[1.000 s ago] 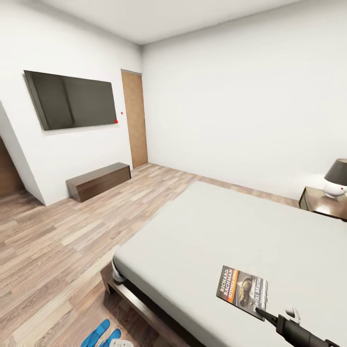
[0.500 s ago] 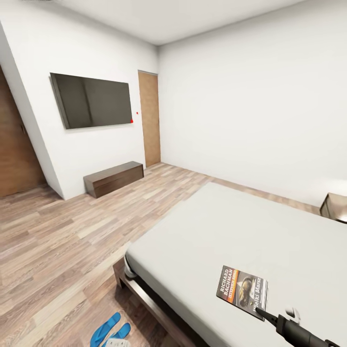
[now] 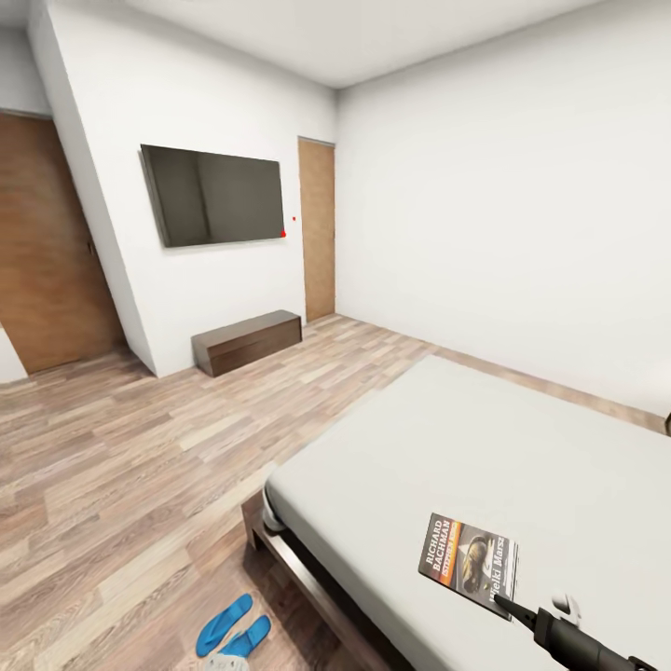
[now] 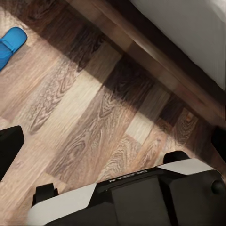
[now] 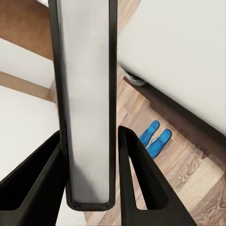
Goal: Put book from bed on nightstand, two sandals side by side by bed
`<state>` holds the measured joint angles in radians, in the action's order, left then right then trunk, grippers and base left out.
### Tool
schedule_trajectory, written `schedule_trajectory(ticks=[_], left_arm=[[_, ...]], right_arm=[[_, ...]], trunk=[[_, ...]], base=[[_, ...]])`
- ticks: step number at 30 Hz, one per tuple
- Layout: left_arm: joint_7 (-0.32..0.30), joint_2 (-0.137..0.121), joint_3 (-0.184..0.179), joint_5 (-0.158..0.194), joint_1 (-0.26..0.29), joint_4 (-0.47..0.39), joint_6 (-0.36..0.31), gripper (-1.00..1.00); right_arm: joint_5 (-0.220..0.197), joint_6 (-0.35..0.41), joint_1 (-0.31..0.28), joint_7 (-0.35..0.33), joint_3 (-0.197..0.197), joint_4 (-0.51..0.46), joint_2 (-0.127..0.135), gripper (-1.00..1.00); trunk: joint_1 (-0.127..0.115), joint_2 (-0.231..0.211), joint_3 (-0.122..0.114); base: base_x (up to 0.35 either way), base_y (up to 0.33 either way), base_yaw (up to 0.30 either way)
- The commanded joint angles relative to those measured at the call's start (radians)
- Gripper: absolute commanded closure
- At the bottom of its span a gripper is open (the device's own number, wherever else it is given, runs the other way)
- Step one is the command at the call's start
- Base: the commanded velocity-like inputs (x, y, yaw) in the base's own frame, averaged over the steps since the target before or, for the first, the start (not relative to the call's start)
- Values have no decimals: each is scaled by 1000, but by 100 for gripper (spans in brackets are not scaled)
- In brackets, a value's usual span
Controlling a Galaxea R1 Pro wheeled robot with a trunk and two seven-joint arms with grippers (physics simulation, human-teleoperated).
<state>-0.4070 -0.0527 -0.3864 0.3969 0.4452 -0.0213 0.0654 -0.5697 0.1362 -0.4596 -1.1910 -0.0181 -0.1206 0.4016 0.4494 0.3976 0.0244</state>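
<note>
We are finding the book (image 3: 469, 557) held edge-on in the right claw (image 5: 89, 195); in the right wrist view its two dark fingers (image 5: 136, 181) are pressing either side of the book's thin edge, so we are recording this claw as clenched on the book. In the head view the book is appearing over the near part of the bed (image 3: 485, 466), its cover facing the camera, with the claw at its lower corner; whether it is clear of the mattress we cannot tell.

We are judging the book light, thin and somewhat flexible; gripped at one corner it is liable to sag or swivel, and the glossy cover may slip, so a hold nearer the spine would be firmer.

The two sandals (image 3: 233, 629) are lying on the wood floor (image 3: 140, 466) just beside the bed's foot corner, close together; we are judging them light, flat and pliable, best taken across the sole's edge, one at a time.

The left claw (image 4: 9, 148) is hanging over the floor beside the bed frame; its state we cannot tell.
</note>
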Motion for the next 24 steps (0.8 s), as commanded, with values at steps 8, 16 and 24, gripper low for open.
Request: schedule_trajectory(ticks=[8,16,24], left_arm=[[-41,0,-9,8,1,1,7,-100],[-42,4,-11,8,1,3,8,-100],[-44,5,-11,8,1,3,7,-100]], right_arm=[[-4,11,-1,-4,-7,-1,0,100],[-4,11,-1,-5,-7,-1,0,100],[-4,11,-1,-5,-7,-1,0,100]], trunk=[[1,2,2],[1,2,2],[1,2,2]], base=[[0,0,197],[0,0,180],[0,0,172]])
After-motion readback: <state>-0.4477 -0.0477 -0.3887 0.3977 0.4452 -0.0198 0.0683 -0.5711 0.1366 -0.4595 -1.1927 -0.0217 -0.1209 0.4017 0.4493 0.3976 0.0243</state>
